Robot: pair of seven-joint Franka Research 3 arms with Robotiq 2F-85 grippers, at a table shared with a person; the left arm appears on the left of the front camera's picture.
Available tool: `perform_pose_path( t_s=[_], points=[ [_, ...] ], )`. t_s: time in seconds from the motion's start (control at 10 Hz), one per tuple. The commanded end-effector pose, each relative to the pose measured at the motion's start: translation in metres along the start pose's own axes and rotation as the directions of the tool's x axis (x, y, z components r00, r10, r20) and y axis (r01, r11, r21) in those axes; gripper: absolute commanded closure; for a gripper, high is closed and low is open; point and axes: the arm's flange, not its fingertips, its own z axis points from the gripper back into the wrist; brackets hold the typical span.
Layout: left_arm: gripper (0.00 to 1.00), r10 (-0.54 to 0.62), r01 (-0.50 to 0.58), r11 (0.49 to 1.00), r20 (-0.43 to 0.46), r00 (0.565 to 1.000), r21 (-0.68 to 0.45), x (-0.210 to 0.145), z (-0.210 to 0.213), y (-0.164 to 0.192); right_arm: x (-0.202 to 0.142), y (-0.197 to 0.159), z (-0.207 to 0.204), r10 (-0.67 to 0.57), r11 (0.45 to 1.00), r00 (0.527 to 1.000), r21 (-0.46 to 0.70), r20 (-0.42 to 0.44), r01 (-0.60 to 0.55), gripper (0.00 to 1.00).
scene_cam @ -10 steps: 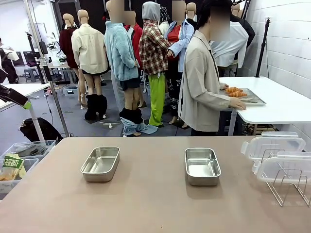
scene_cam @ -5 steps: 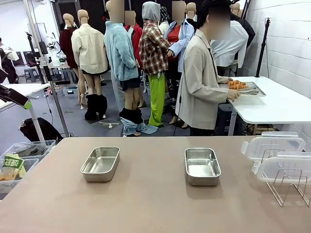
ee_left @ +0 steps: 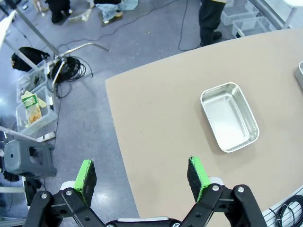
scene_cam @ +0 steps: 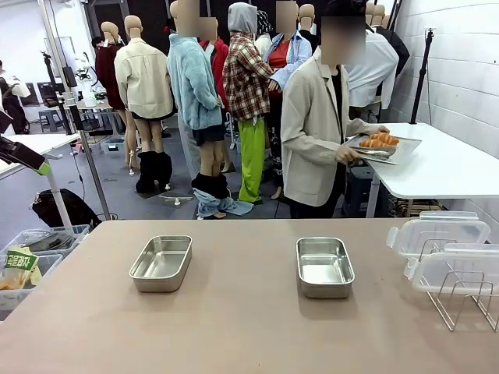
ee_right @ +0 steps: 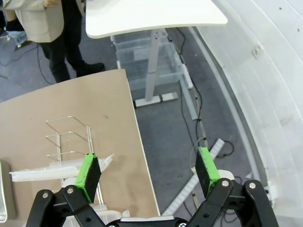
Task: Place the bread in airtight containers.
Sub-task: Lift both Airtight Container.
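Counting across the brown table (scene_cam: 234,327), we found two airtight containers, the left container (scene_cam: 161,263) and the right container (scene_cam: 324,266). Both were open-topped and stood well apart. Two clear lids, an upper lid (scene_cam: 438,232) and a lower lid (scene_cam: 456,269), leaned on one wire rack (scene_cam: 460,304) at the table's right end.

The bread (scene_cam: 379,142) was not on our table. It lay in a small orange-brown cluster on a metal tray (scene_cam: 390,150), too far off for us to count the rolls. The person (scene_cam: 312,140) at the far side held that tray up beside a white table (scene_cam: 452,167), with one hand (scene_cam: 348,154) at its near edge and the other hand (scene_cam: 377,129) at its far side.

In the left wrist view, the left gripper (ee_left: 140,174) hung with its green pads spread wide and nothing between them. It sat above the table's edge, one finger over the floor, with the left container (ee_left: 229,117) farther on.

In the right wrist view, the right gripper (ee_right: 147,169) was likewise gaping and held nothing. It was poised past the table's end, near the rack (ee_right: 71,137) and a lid (ee_right: 52,169).
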Motion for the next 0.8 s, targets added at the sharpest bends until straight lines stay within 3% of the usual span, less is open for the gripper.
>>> perform_pose_path(
  t_s=[0.0,0.7],
  points=[
    [0.00,-0.012,0.012,1.000,-0.001,1.000,-0.001,-0.0004,-0.0010,0.0019,-0.0009,-0.0006,0.0007,0.016,1.000,1.000,-0.004,-0.010,-0.016,0.00],
    [0.00,-0.012,0.012,1.000,-0.001,1.000,-0.001,-0.0004,-0.0010,0.0019,-0.0009,-0.0006,0.0007,0.016,1.000,1.000,-0.004,-0.010,-0.016,0.00]
  ],
)
